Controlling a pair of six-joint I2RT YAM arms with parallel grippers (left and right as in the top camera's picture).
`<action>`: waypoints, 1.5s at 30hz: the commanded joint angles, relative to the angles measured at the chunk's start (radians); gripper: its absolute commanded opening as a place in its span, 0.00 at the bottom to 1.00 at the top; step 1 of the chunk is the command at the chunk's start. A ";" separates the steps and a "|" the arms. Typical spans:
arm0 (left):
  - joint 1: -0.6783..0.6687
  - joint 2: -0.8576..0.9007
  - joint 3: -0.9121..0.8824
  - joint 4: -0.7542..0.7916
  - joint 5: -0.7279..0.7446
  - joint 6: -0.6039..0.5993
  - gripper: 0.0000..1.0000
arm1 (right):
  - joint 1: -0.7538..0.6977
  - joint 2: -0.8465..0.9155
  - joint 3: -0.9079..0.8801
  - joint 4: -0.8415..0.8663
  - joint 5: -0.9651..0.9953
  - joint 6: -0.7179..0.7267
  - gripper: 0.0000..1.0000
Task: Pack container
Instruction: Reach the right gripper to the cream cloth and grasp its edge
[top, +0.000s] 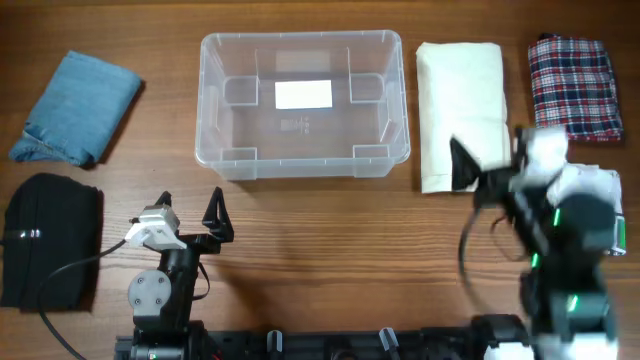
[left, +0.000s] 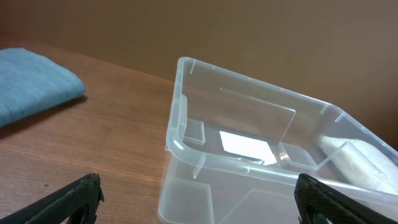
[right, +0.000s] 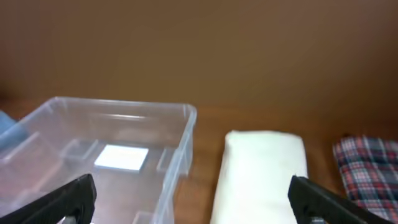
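The cream cloth (top: 458, 90) is laid just beside the right wall of the container (top: 300, 36). Its long axis runs away from the robot, parallel to that wall. The right tool (top: 462, 166) is held over the cloth's near end, so this arm is by far the nearer. Its fingers are spread wide apart and nothing is held between them. From the right wrist, the cloth is seen stretching ahead and the container to its left.

The container is set at the far middle of the desk (top: 330, 250), long side across, with only its white label (top: 303, 94) seen inside.

The left tool (top: 190, 205) is kept low by its base, pointed toward the container, fingers likewise apart and empty.
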 joint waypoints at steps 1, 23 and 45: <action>-0.005 -0.004 -0.006 -0.002 -0.006 -0.001 1.00 | -0.010 0.322 0.358 -0.196 -0.037 -0.071 1.00; -0.005 -0.004 -0.006 -0.002 -0.006 -0.001 1.00 | -0.464 1.286 0.741 -0.510 -0.430 -0.343 1.00; -0.005 -0.004 -0.006 -0.002 -0.006 -0.001 1.00 | -0.464 1.535 0.739 -0.444 -0.485 -0.356 1.00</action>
